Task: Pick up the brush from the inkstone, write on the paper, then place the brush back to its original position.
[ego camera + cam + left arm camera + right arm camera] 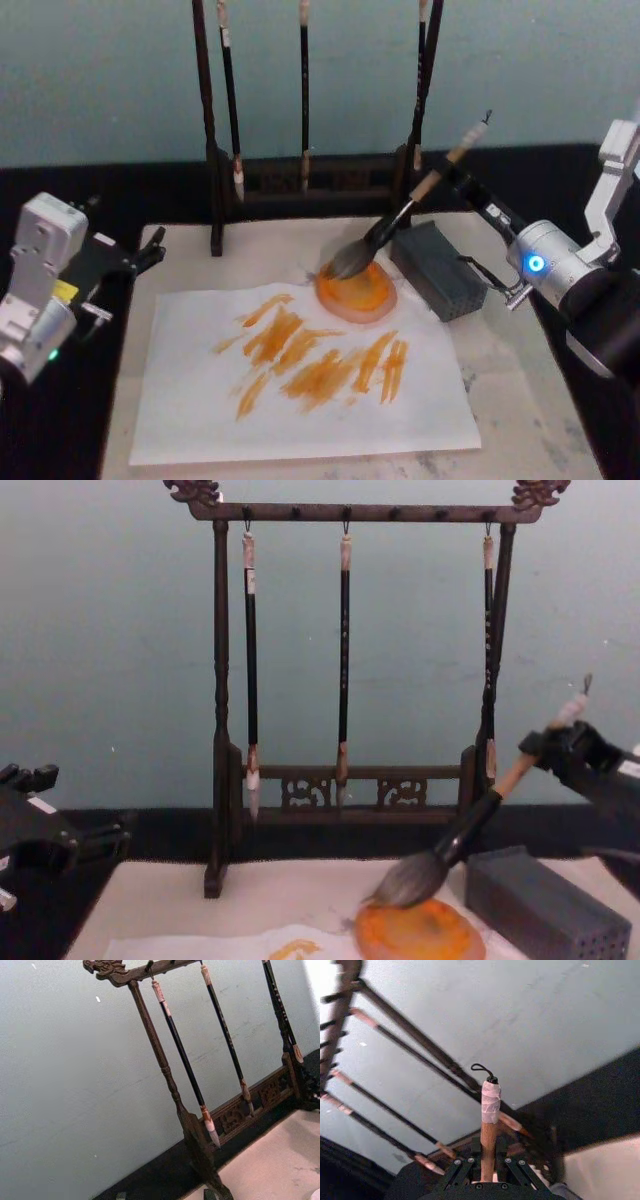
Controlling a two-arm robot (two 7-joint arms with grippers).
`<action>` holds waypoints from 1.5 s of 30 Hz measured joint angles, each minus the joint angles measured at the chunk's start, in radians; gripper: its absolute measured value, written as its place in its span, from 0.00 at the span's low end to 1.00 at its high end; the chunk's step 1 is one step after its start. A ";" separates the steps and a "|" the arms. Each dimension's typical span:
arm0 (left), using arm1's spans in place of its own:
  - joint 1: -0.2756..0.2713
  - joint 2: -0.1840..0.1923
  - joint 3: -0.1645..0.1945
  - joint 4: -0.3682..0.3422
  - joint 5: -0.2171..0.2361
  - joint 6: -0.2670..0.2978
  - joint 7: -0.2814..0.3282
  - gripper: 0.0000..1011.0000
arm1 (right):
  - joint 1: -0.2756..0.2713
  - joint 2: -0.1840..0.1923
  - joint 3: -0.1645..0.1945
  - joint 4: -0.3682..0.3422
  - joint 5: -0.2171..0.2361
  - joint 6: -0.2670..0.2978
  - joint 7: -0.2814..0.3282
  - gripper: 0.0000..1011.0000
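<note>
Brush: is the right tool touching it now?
Touching. The right wrist view shows the brush handle clamped inside the right tool. In the head view, the tool holds the tilted handle near its white end.

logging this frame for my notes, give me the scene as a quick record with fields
brush: tilted, bushy tip down on the far side of the inkstone, handle leaning up to the right
right gripper: shut on the brush handle, below its white-wrapped end
left gripper: parked low on the left, holding nothing
paper: flat in front of the inkstone, covered in orange strokes
grey block: just right of the inkstone
rack: behind, three thin brushes hanging
</note>
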 joint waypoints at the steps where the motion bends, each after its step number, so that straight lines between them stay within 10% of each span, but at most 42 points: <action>1: 0.000 0.000 0.000 0.000 0.000 0.000 0.000 0.99 | -0.002 0.003 -0.004 -0.008 -0.004 -0.004 0.000 0.17; 27: 0.000 0.000 0.000 0.000 0.000 0.000 0.000 0.99 | -0.108 0.124 -0.161 -0.296 -0.392 -0.183 0.041 0.17; 45: 0.000 0.000 0.000 0.000 0.000 0.000 0.000 0.99 | -0.104 0.084 -0.225 -0.240 -0.689 -0.404 0.045 0.17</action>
